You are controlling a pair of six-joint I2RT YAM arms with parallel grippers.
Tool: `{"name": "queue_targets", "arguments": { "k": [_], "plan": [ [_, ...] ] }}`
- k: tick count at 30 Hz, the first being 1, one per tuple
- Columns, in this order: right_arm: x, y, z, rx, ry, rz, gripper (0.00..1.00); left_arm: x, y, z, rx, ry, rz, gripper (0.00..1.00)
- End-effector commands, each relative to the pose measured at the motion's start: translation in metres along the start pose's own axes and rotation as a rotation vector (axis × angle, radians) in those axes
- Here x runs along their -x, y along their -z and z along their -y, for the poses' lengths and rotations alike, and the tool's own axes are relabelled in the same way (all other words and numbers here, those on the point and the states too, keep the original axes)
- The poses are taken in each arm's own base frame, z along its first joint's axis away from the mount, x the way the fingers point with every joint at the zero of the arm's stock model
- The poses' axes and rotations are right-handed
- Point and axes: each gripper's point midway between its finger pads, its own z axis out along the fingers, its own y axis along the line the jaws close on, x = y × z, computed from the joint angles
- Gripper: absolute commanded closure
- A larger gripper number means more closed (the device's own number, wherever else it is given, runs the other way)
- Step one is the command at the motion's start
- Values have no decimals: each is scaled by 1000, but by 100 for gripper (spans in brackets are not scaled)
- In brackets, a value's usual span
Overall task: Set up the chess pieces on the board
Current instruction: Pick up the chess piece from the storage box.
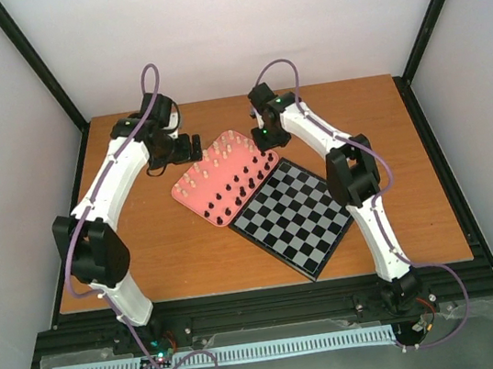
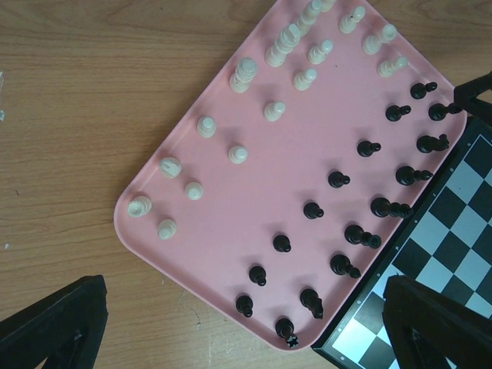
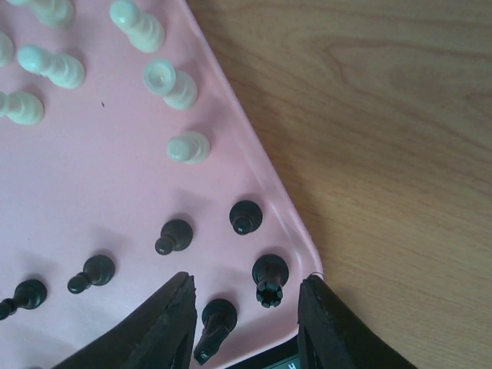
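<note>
The board (image 1: 294, 218) lies flat on the wooden table (image 1: 164, 252), turned diagonally to the table's edges, to the right of centre and in front of the right arm's elbow. A pink tray (image 2: 254, 188) sits against the board's far-left edge, and the two rims are just beside each other or touching. All chess pieces (image 1: 226, 173) in view stand on this tray. The cream pieces (image 2: 246, 74) occupy the half away from the board. The black pieces (image 2: 356, 234) stand in two rough rows along the half next to the board, most of them upright. The right gripper (image 3: 246, 283) hangs low over the tray corner nearest the board. Its jaws stand apart and straddle two items: a black piece with a notched top (image 3: 270, 278) and a leaning black piece (image 3: 215, 323). The leaning piece sits close to the left-hand finger (image 3: 165, 330) in the right wrist view. Neither finger is visibly pressed against a piece, so no grasp is established. The left gripper (image 1: 187, 147) is positioned above the table at the tray's far-left side. Its fingers (image 2: 54, 327) are spread wide and hold nothing.
</note>
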Motion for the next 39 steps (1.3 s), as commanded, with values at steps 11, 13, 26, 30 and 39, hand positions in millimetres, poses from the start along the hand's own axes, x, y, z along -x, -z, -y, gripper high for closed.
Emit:
{"name": "queue_targets", "arguments": {
  "k": [11, 13, 26, 30, 39],
  "plan": [
    [-22, -16, 9, 17, -9, -86, 63, 1, -11, -5, 26, -2, -27, 0],
    [-26, -20, 10, 18, -8, -101, 63, 1, -11, -5, 25, -1, -26, 0],
    [-32, -34, 12, 25, -4, -128, 68, 1, -13, -5, 25, 0, -33, 0],
    [-33, -37, 12, 29, -8, -133, 69, 1, -13, -5, 26, 0, -34, 0],
    [-33, -41, 13, 30, -10, -138, 73, 1, -14, -6, 29, -1, -35, 0]
  ]
}}
